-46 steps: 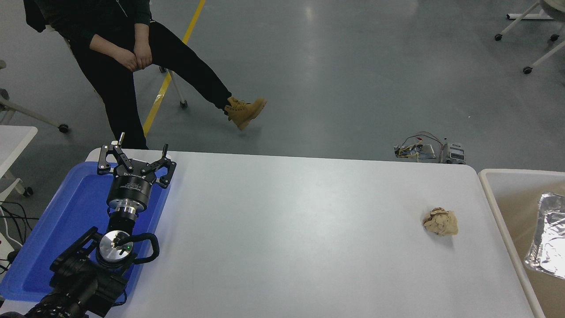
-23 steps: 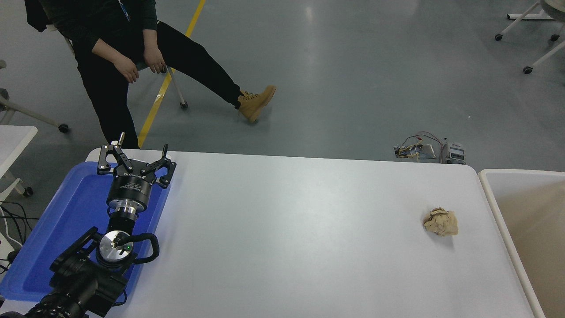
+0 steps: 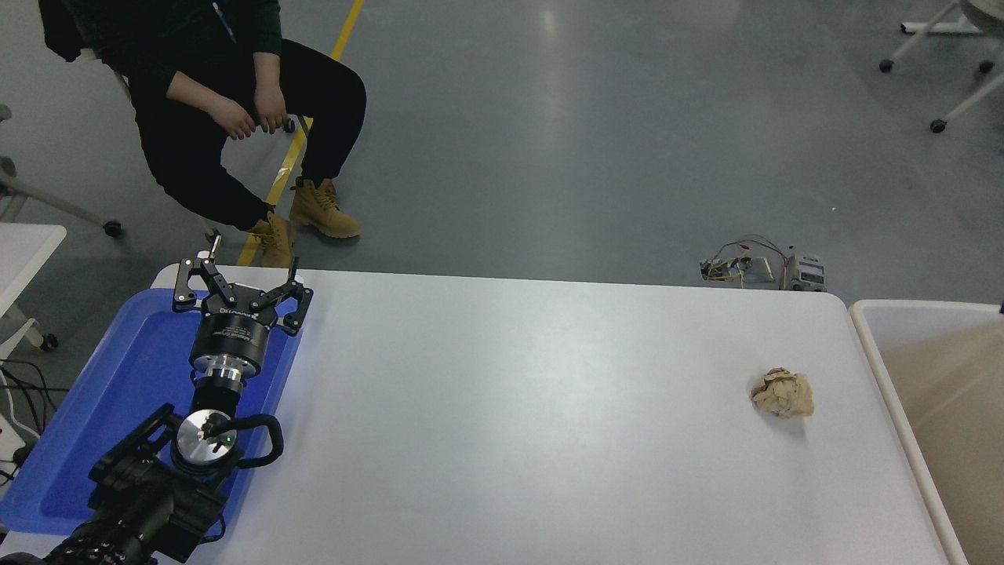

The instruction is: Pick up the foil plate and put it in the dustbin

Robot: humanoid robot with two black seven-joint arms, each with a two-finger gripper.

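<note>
The foil plate is out of view now; nothing silver shows on the table or in the seen part of the bin. The dustbin [image 3: 878, 345], with a white rounded rim and beige inner walls, stands against the table's right edge and runs off the picture. My left gripper [image 3: 239, 271] is parked at the lower left over a blue tray, open and empty. My right arm is out of view, save perhaps a tiny dark speck at the right edge.
A flat blue tray [image 3: 102, 416] lies at the table's left end. A crumpled tan paper ball [image 3: 783, 393] sits on the white table [image 3: 518, 408] near the bin. A seated person [image 3: 212, 102] is at the far left, beyond the table.
The foil plate lay inside the dustbin one second ago and has since gone from sight. The person has pulled the outstretched leg back and now sits with both feet near the chair.
</note>
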